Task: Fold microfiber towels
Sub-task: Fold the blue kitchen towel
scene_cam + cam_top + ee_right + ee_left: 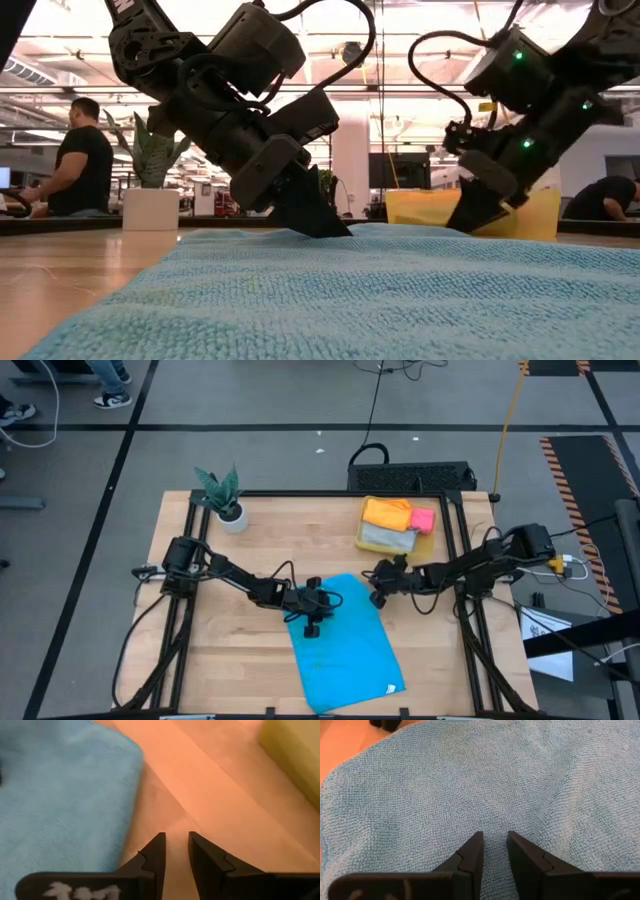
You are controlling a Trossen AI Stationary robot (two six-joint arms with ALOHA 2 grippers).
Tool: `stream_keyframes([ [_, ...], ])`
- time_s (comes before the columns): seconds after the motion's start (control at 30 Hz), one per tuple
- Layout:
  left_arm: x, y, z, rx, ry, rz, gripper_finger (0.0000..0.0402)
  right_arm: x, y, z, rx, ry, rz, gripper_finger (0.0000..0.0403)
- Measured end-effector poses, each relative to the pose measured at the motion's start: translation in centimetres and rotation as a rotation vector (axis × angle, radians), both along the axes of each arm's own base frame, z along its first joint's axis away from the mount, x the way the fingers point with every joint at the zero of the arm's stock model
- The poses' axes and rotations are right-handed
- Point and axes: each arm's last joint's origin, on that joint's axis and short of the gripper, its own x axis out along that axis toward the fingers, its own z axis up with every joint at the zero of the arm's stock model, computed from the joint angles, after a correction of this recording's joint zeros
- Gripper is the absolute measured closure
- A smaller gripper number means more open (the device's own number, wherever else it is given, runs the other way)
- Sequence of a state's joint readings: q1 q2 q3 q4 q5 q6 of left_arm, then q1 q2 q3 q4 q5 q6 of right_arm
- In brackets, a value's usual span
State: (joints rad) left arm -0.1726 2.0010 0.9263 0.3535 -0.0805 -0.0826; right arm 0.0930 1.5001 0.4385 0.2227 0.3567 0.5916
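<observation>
Left gripper (312,622) sits low on the bright blue microfiber towel (348,645), near that cloth's upper left corner in the high view, just left of centre frame. In the left wrist view its two dark fingers (472,854) stand slightly apart with towel pile showing in the narrow gap between them, tips down on the cloth; nothing is pinched or lifted. The low view shows the same gripper's pointed tip touching the towel surface at centre frame.

Right gripper (378,598) is at the towel's upper right corner in the high view, just right of centre. Its fingers (154,851) are likewise a little parted, empty, over bare light wooden table (260,550), with the blue towel's edge beside them.

That blue towel lies spread flat, running from centre frame down to the lower middle edge of the high view, tilted slightly. In the upper right of the table stands a translucent yellow plastic bin (371,544) holding an orange towel (386,513), a pink towel (423,519) and a grey towel (390,538). A small potted plant in a white pot (229,508) stands at the table's upper left.
</observation>
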Motion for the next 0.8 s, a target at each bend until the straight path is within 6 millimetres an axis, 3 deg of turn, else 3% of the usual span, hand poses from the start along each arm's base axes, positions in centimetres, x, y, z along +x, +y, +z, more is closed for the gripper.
stream_keyframes([
  [0.17, 0.0, 0.0, 0.0, -0.001, -0.007, 0.0, 0.0309, 0.8, 0.5, -0.1, -0.001, -0.059, 0.075, 0.033],
  [0.4, 0.1, 0.0, 0.0, -0.001, -0.008, 0.0, 0.0309, 2.0, 1.8, 1.2, 0.075, -0.226, 0.31, 0.033],
  [0.8, 0.1, 0.0, 0.1, -0.001, -0.01, 0.0, 0.0309, 2.3, 3.7, 0.3, 0.048, -0.195, 0.428, 0.033],
])
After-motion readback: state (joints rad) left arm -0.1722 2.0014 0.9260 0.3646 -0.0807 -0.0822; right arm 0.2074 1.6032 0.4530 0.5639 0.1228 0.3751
